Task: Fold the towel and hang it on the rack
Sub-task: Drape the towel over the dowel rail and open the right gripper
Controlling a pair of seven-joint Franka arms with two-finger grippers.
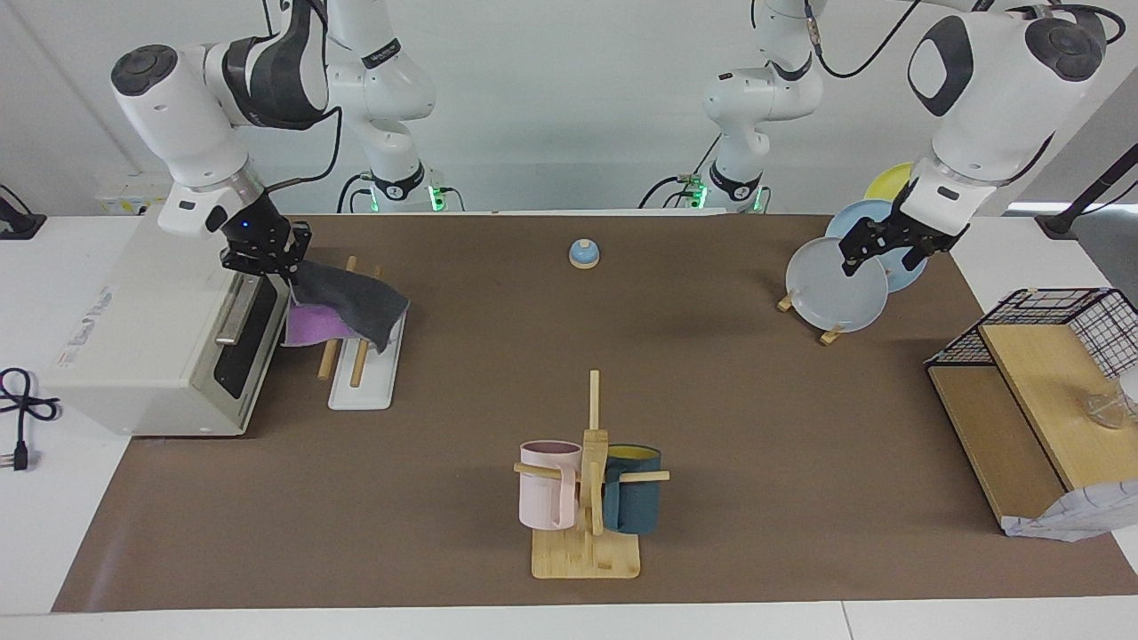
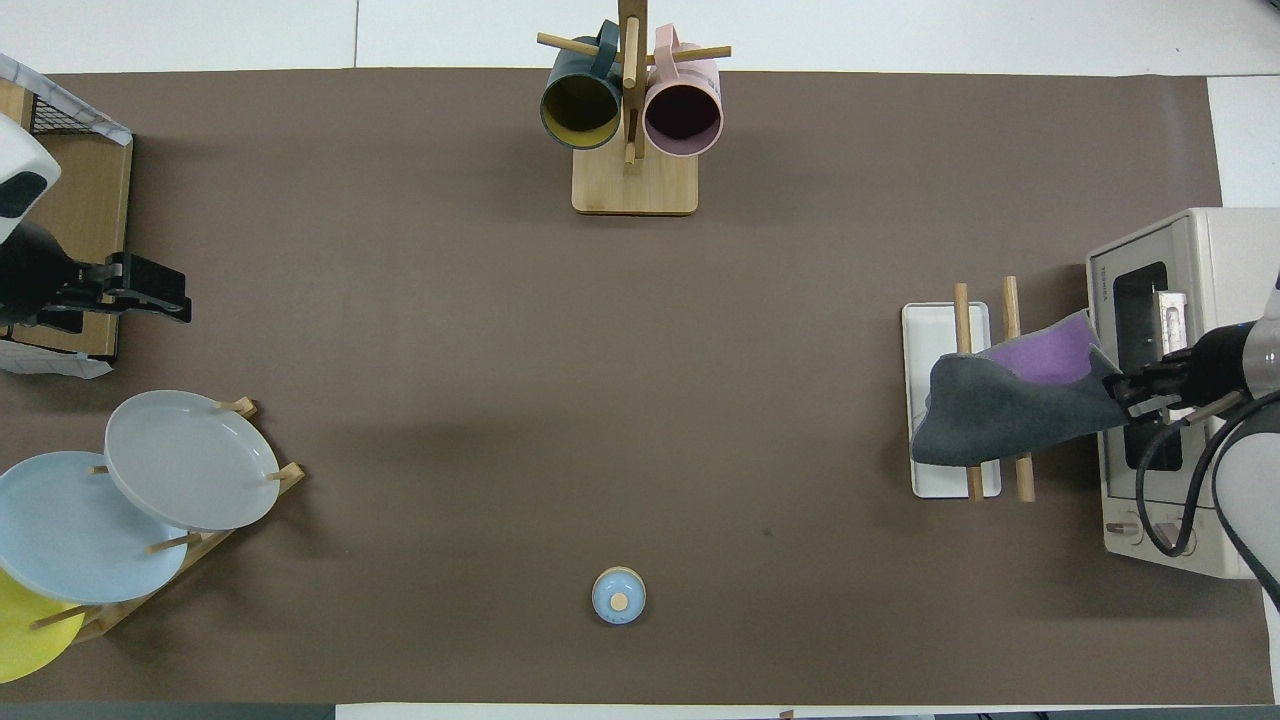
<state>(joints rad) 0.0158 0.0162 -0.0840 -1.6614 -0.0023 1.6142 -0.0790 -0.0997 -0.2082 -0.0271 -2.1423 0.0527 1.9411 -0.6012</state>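
Towel point(image 1: 351, 302) seemingly draped over rack point(image 1: 360, 373) beside oven point(image 1: 133, 338)

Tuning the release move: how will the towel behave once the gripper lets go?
Likely floppy: the towel sags over the rack rods from the right gripper. Probably light, since one pinched edge carries it. It may slide off, draping unevenly.

We see the towel point(image 1: 348, 302) point(image 2: 1020, 402), folded with its dark grey face up and purple showing beneath, draped across both wooden rods of the rack point(image 1: 362, 384) point(image 2: 935, 320), whose white base lies just beside the oven's front at the right arm's end.
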